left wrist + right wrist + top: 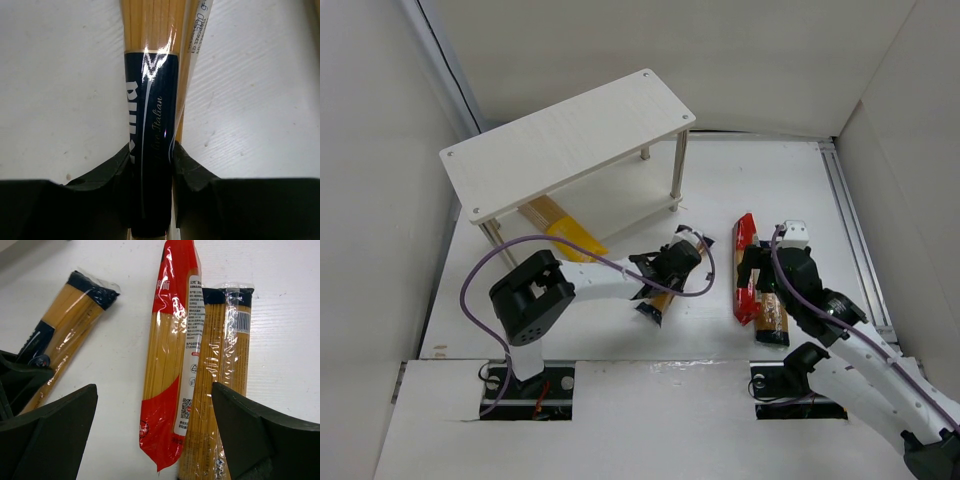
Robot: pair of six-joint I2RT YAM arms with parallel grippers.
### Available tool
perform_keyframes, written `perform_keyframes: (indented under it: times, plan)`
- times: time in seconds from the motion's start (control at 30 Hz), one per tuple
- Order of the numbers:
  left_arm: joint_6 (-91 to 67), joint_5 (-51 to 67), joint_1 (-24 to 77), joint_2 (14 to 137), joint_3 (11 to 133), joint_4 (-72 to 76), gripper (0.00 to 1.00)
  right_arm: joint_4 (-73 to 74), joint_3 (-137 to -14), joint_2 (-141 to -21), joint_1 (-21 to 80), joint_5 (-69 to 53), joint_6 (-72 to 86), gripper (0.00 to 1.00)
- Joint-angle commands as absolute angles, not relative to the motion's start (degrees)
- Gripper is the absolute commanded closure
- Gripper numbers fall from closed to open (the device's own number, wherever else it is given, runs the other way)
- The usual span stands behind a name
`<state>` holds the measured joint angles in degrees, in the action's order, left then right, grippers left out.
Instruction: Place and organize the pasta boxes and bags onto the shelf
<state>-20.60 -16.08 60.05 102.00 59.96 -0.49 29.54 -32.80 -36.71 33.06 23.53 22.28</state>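
Golden-brown long flat spaghetti pack with dark navy label (150,125) sits at centre of the top view, below and right of the shelf, angled with one end toward the upper right. Left fingers (112,172) are clamped on it, one on each long side at the label band, as the left wrist view shows. Can't tell if the pack is lifted or resting on the white desk (740,180).

Plain yellow flat pack (563,232) lies on the lower board of the shelf, partly hidden by the top board. White wood-grain rectangular shelf board on thin pale wooden legs (570,140) stands at upper left of the top view.

Red-ended clear spaghetti bag (172,365) and orange-brown pack with dark ends (222,365) lie side by side and touching on the desk, right of centre in the top view, with the red bag on the left. Right fingers (55,430) are spread wide and grip nothing. They hang above these two packs, with the red bag between them in the right wrist view. A purple cable (480,280) loops along the left arm.
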Motion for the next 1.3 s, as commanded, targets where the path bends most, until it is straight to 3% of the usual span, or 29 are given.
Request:
perform_keyframes:
  times: [0.0, 0.2, 0.5, 0.73, 0.97, 1.27]
  plan:
    - [-26.4, -25.6, 59.7, 100.0, 62.1, -8.7, 1.00, 28.4, -32.6, -36.1, 32.8, 23.6, 22.1, 0.00]
    - [-39.4, -40.2, 59.7, 92.6, 65.3, -13.8, 1.00, 27.2, -32.1, -36.7, 32.8, 24.2, 21.6, 0.00]
    - [-41.2, -44.3, 59.7, 84.7, 63.5, -3.9, 1.00, 23.6, -32.1, -40.8, 32.8, 23.5, 21.1, 0.00]
    - [-50.4, -44.8, 48.6, 83.1, 63.0, -4.7, 1.00, 20.3, -33.9, -44.1, 32.8, 24.9, 19.8, 0.00]
    - [-52.4, -46.9, 39.6, 84.9, 61.8, 2.4, 1.00, 18.6, -36.7, -45.8, 32.3, 24.3, 18.0, 0.00]
    - [-53.7, -42.9, 30.6, 95.5, 71.1, 1.7, 0.99, 18.5, -39.8, -48.3, 29.7, 23.8, 15.6, 0.00]
